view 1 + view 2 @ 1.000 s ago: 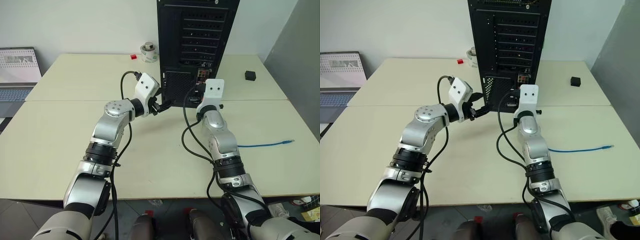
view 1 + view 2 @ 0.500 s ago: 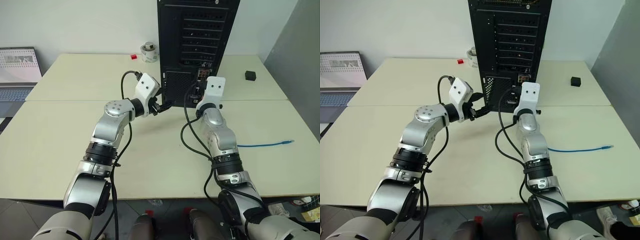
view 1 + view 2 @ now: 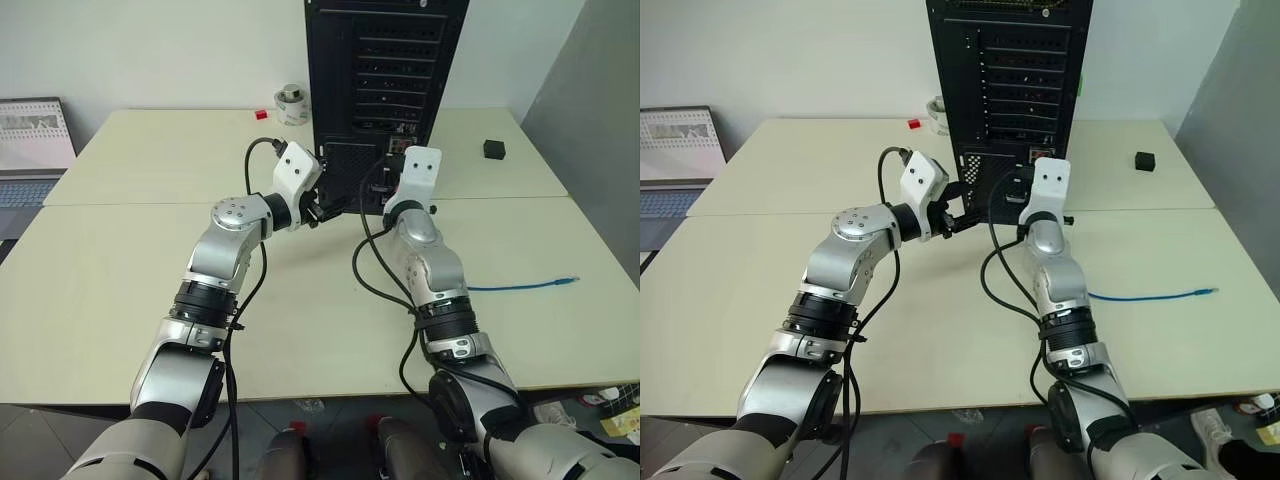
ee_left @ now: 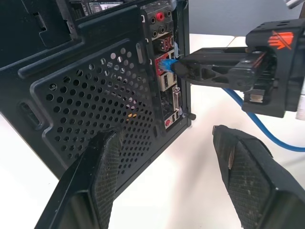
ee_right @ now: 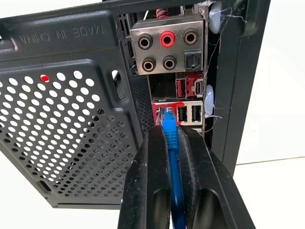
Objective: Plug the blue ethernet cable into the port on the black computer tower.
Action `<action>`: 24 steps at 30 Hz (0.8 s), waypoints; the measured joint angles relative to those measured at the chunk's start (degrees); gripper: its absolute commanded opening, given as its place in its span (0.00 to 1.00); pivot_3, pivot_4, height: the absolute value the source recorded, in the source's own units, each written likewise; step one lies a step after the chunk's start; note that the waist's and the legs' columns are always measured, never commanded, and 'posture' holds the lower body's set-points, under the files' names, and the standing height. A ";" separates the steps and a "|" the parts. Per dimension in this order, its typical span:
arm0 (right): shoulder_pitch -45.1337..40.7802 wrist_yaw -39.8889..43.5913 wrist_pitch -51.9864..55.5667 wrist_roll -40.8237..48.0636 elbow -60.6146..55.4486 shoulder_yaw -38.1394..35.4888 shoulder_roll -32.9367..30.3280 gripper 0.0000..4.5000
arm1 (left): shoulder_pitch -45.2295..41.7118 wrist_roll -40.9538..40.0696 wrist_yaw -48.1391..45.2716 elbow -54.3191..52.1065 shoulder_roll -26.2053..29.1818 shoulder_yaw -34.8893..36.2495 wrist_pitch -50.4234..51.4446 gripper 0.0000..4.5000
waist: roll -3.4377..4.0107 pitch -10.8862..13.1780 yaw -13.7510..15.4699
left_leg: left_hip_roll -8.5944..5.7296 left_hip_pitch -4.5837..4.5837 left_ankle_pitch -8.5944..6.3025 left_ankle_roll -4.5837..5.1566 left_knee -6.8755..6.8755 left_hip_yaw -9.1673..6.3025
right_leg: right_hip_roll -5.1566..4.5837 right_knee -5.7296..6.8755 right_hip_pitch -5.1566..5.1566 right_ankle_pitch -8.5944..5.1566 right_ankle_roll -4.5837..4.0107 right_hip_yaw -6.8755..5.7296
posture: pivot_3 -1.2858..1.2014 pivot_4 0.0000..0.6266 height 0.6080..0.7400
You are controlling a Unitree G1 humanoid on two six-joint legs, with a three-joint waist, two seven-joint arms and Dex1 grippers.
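Observation:
The black computer tower (image 3: 385, 90) stands upright at the back of the table, its rear face towards me. My right gripper (image 5: 171, 136) is shut on the plug end of the blue ethernet cable (image 5: 169, 125). The plug's tip is at the mouth of a port in the red-edged connector strip (image 5: 178, 102); I cannot tell whether it is seated. The cable's other end trails across the table (image 3: 520, 287) to the right. My left gripper (image 4: 167, 140) stands open beside the tower's mesh grille (image 4: 95, 105), holding nothing, level with the right gripper's fingers (image 4: 209, 71).
A laptop (image 3: 30, 140) sits at the far left edge. A white roll (image 3: 291, 104) and a small red block (image 3: 262, 114) lie left of the tower, and a small black cube (image 3: 493, 149) lies to its right. Black arm cables (image 3: 362, 250) loop over the table.
The whole picture has shifted a little, so the camera moved. Both grippers keep their places at the tower and their states.

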 measured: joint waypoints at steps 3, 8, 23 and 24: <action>-0.41 0.08 -0.98 0.00 1.22 0.02 -0.12 0.00 | 0.00 -0.01 0.03 0.00 -0.05 0.00 0.03 0.71 | 0.00 0.00 -0.01 | 0.00 0.00 0.00 0.00 0.00 0.06 | 0.00 0.09 -0.07 0.00 0.00 0.05 | 0.52 0.24 1.00; -0.68 0.26 -1.89 0.03 2.21 0.02 -0.23 0.00 | 0.00 -0.01 0.10 0.00 -0.13 0.00 0.04 0.71 | 0.00 0.00 -0.01 | -0.01 -0.01 0.00 0.00 0.01 0.10 | 0.00 0.20 -0.14 0.00 0.00 0.10 | 0.52 0.24 1.00; -0.01 6.80 -0.45 1.25 -0.17 0.00 -2.68 0.61 | 0.01 -0.02 0.08 0.28 -0.15 0.64 0.02 0.71 | 0.00 0.00 -0.01 | 0.01 -0.11 0.01 -0.01 -0.05 0.12 | -0.01 0.15 -0.27 -0.01 -0.01 0.10 | 0.52 0.24 1.00; 0.55 7.32 0.25 1.30 -1.51 0.15 -2.85 0.66 | 0.01 -0.06 0.11 0.29 -0.17 0.78 0.04 0.71 | 0.00 0.00 0.05 | 0.01 -0.11 0.00 -0.01 -0.05 0.12 | -0.01 0.15 -0.26 -0.01 -0.01 0.10 | 0.52 0.24 1.00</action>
